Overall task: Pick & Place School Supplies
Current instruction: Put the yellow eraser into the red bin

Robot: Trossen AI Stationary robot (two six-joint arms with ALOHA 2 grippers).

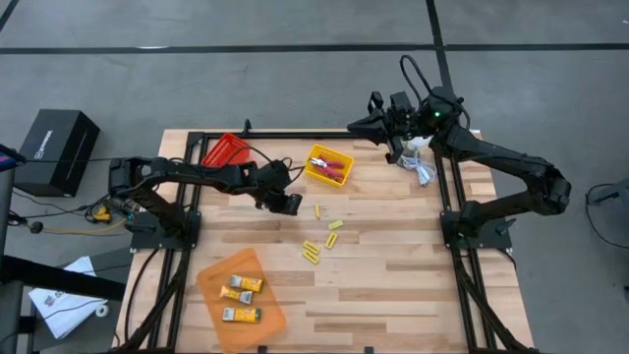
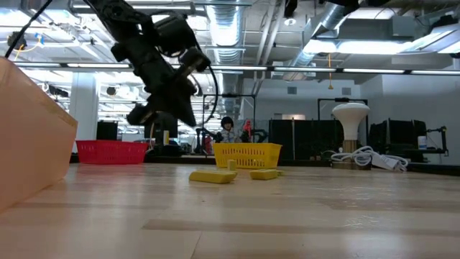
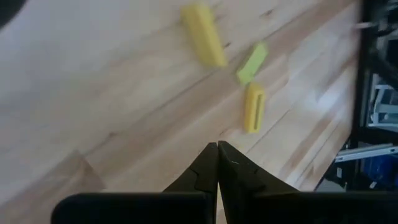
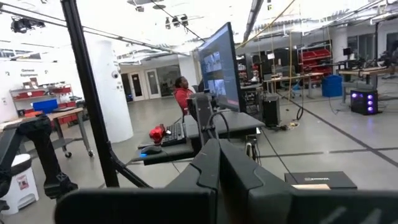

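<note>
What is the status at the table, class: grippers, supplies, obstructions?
Left gripper shut, empty, raised near the loose yellow sticks. Right gripper shut, parked at far edge. Three packs in orange tray. Nothing blocking.

Robotics lab (exposed ducts (image 2: 244,29), monitor (image 4: 217,65))

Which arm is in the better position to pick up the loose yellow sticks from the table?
Probably the left. The left gripper hangs, shut and empty, beside the yellow sticks on the table. The right gripper is parked at the far edge.
</note>
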